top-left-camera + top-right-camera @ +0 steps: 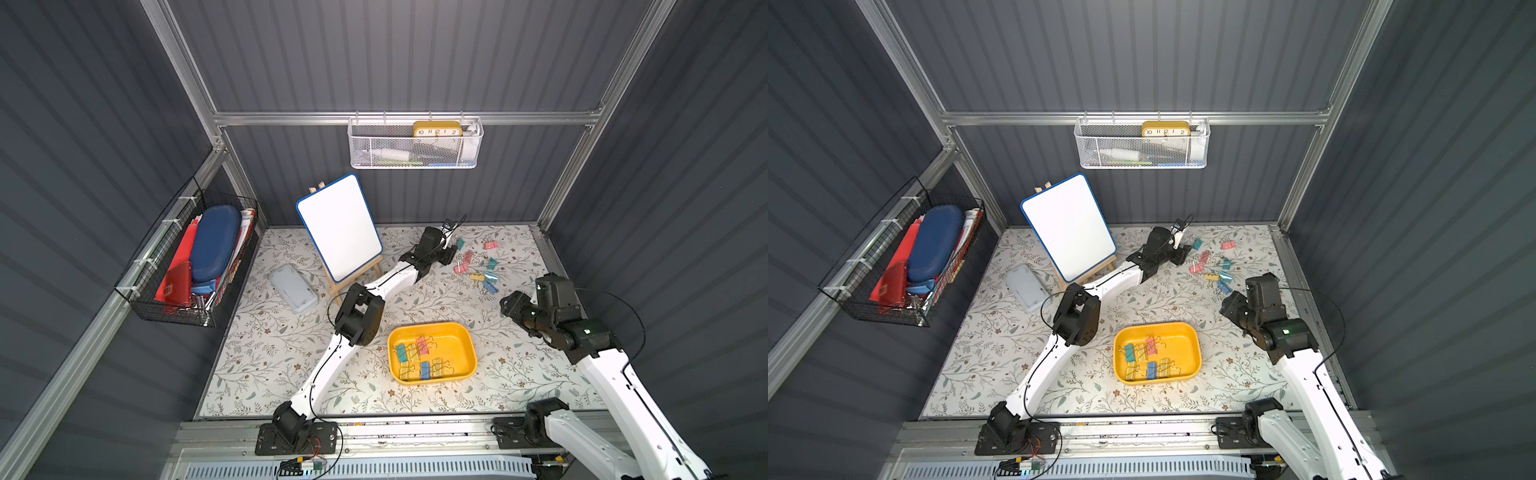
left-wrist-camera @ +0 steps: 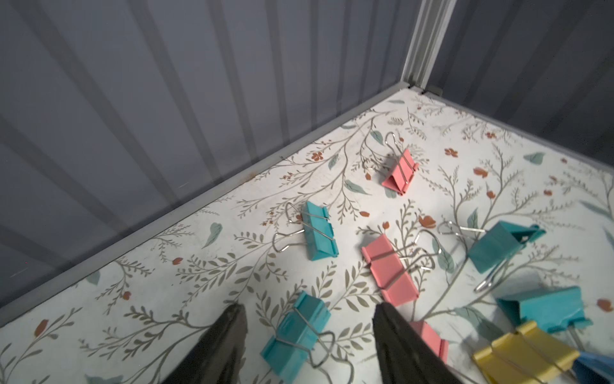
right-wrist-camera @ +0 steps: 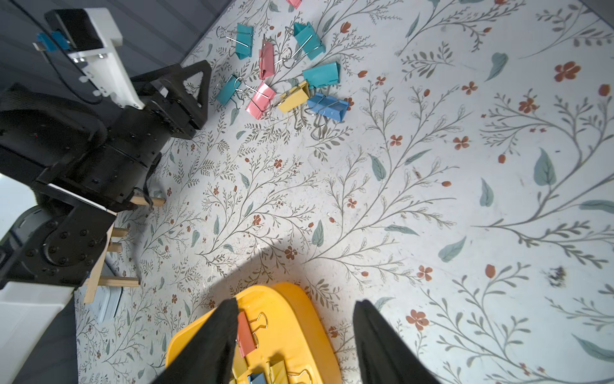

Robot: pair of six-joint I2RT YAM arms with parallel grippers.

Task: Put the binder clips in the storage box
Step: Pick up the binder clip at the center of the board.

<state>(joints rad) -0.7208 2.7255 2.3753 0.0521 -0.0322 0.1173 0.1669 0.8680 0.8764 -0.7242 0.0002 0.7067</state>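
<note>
The left jaws, open and empty above a teal binder clip (image 2: 295,335) on the floral surface (image 1: 436,299), should drop squarely onto its body, not its wire loops, then carry it to the shallow yellow plastic tray (image 1: 430,326) near the open, empty right jaws.

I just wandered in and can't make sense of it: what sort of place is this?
Probably a robot test booth dressed as an office desk: a left arm and right arm bolted to a front rail, grey panel walls around, and binder clips, a small whiteboard and a wire basket.
</note>
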